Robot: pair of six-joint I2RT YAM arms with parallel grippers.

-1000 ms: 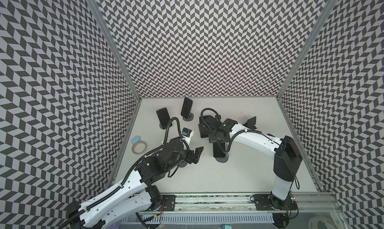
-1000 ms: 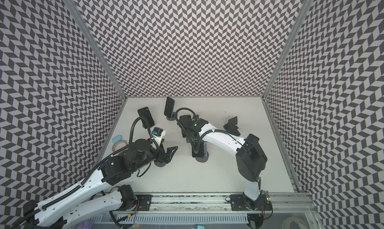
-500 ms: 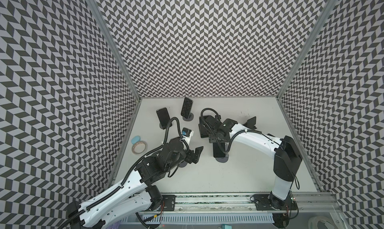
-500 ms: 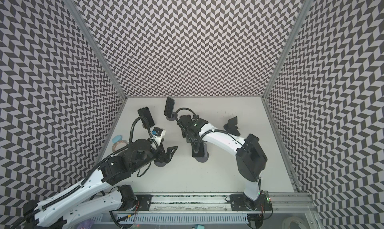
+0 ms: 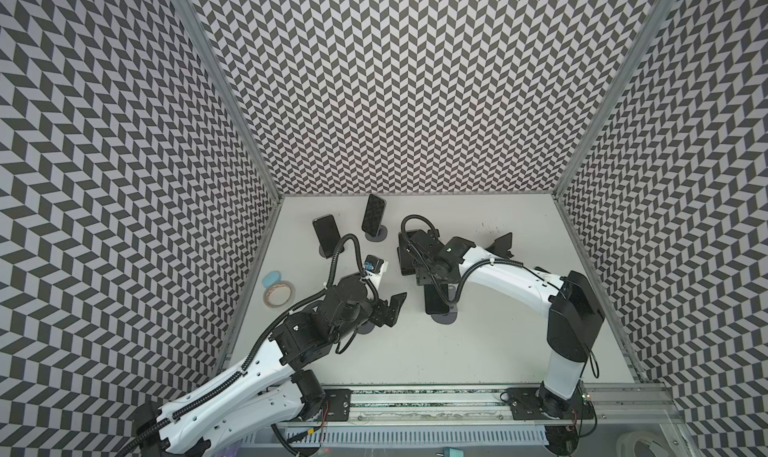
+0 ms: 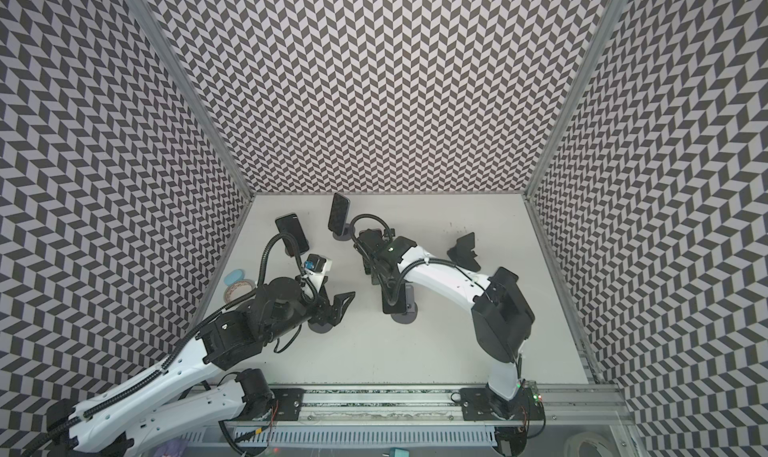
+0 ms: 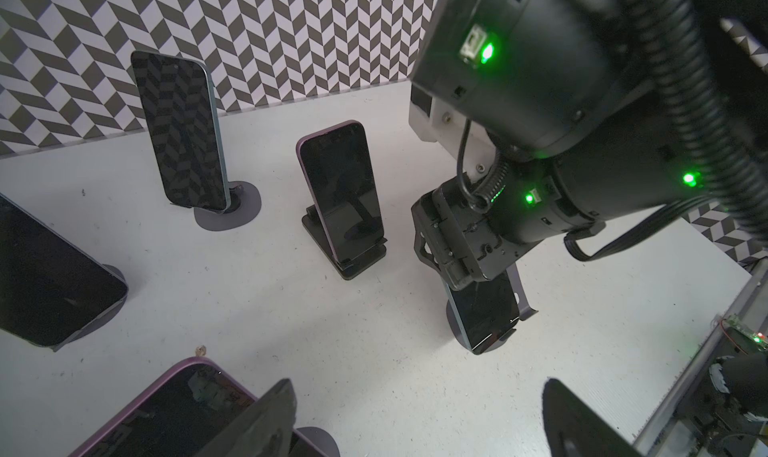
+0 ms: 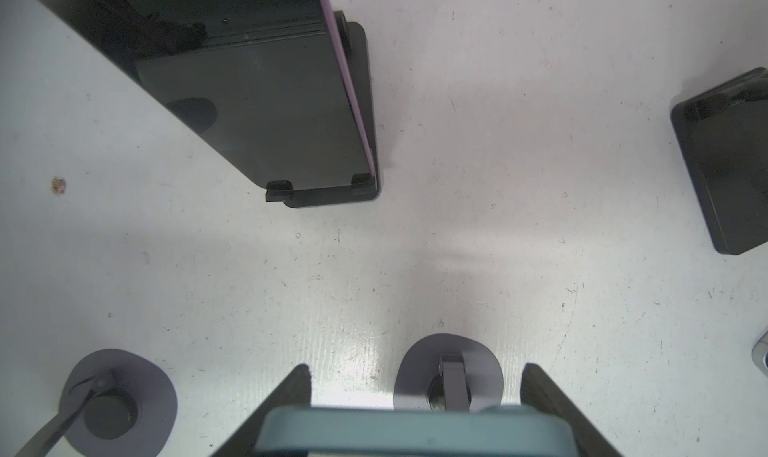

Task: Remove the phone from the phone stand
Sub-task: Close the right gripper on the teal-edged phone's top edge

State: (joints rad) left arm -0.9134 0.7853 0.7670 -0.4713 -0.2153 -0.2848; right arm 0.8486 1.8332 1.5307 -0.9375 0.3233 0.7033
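Pinching the phone (image 8: 407,432) by its sides in my right claw (image 8: 415,369); it is coming off its stand (image 8: 478,363), middle of the counter (image 5: 498,330). My left claw (image 5: 390,309) spread, at its 9 o'clock. Removal step; next, likely, lift straight up.

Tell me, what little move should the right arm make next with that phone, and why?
Probably lift it straight up. The right gripper seems closed on the sides of the teal phone, whose bottom edge is coming off the hooks of the stand; the left gripper hangs open, clear.

Phone (image 5: 434,305) coming off stand (image 5: 444,319); tape roll (image 5: 267,300) left
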